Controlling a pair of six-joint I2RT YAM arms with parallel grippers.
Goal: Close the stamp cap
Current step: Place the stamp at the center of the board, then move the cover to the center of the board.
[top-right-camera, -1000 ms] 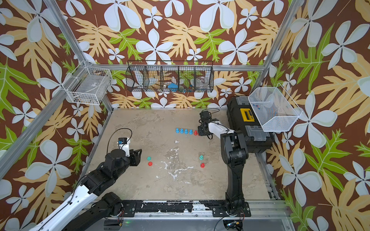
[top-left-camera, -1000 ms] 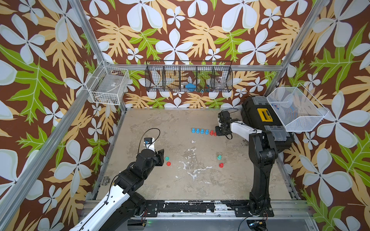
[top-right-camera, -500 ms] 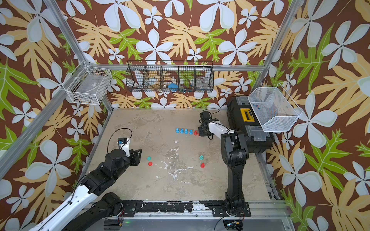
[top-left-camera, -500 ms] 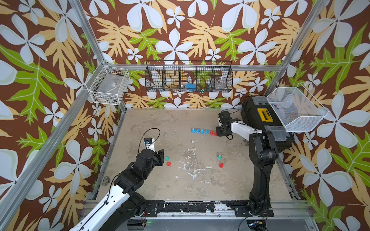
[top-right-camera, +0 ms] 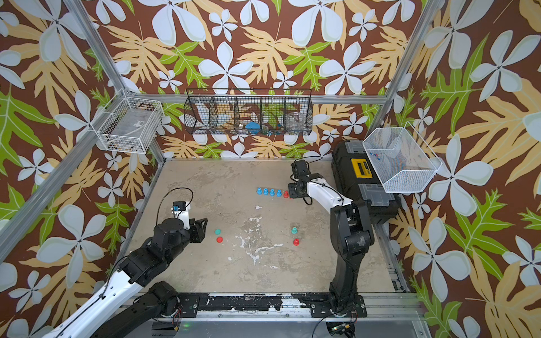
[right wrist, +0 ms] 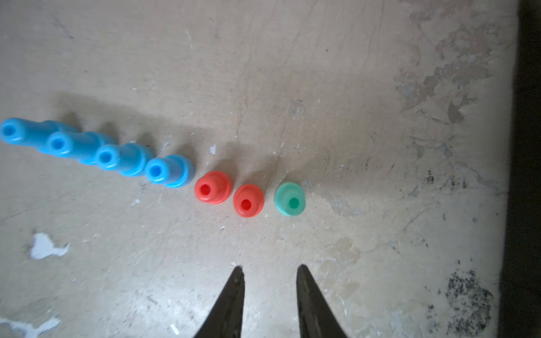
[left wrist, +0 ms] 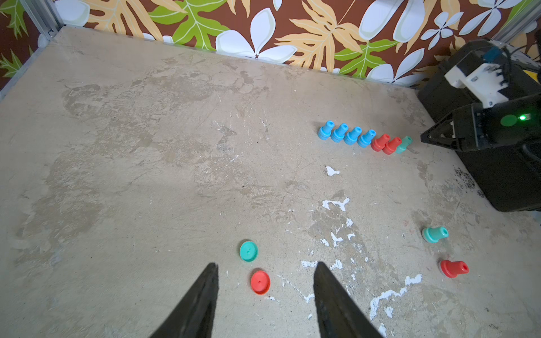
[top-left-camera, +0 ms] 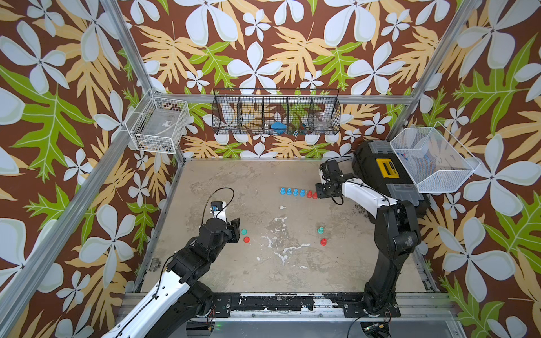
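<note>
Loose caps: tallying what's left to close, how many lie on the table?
2: a teal cap and a red cap, side by side at the left gripper; others may be hidden.

The left arm (top-left-camera: 187, 263), black at the joints with a white lower link, reaches in from the near edge, elbow bent and wrist levelled forward. Its black two-fingered left claw (left wrist: 266, 264) stands parted and empty, the pointed fingers (left wrist: 202, 295) well apart. The right arm (top-left-camera: 392, 234), a black upright column with a white forearm, rises steeply, folds at the elbow and stretches toward the far side. Its wrist seems tipped downward, though the top views leave that angle unclear. The right claw (right wrist: 270, 267) shows its dark tips narrowly parted, gripping nothing.
</note>
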